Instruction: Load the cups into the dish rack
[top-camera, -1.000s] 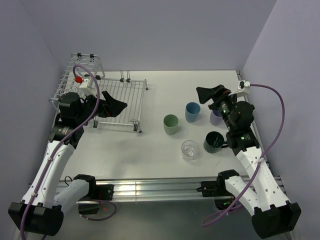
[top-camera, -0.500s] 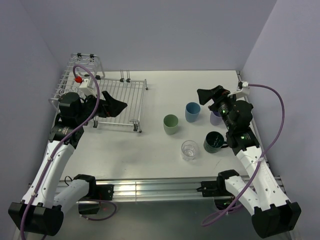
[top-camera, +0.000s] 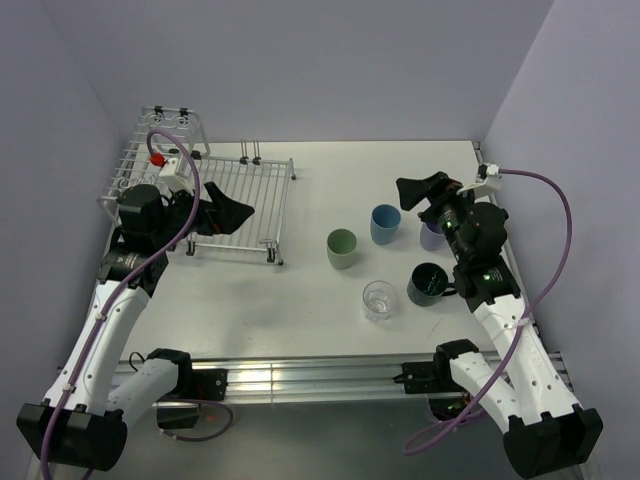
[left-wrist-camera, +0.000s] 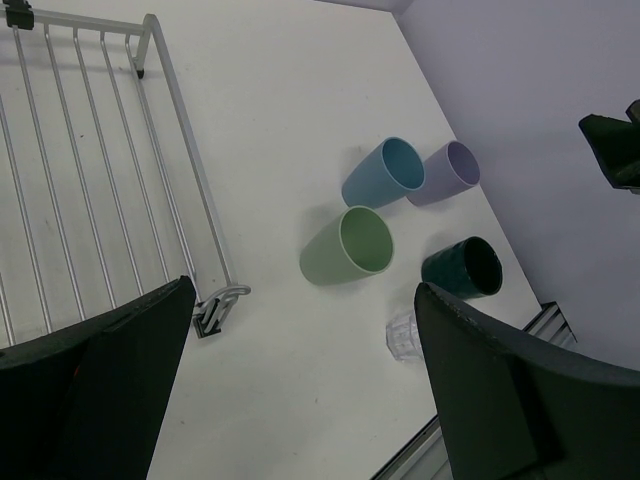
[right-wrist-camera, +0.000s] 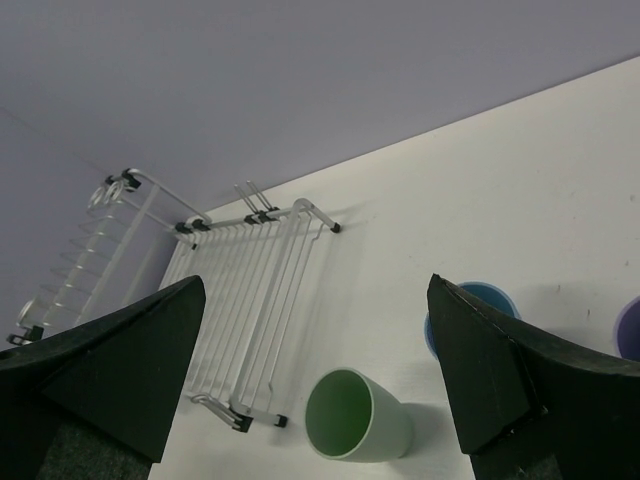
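Left claw (top-camera: 228, 210) released over dish rack (top-camera: 255, 185), right claw (top-camera: 425, 190) released, partly hiding lavender cup (top-camera: 430, 239)

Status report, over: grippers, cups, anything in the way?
Left gripper open, empty, over dish rack. Right gripper open, empty, near lavender cup. All five cups on table, none loaded. Nothing in the way.

Looks past the wide-spread hand (right-wrist-camera: 315, 282) onto a pale green round tumbler (right-wrist-camera: 358, 415), near a white wire dish rack (right-wrist-camera: 250, 290).
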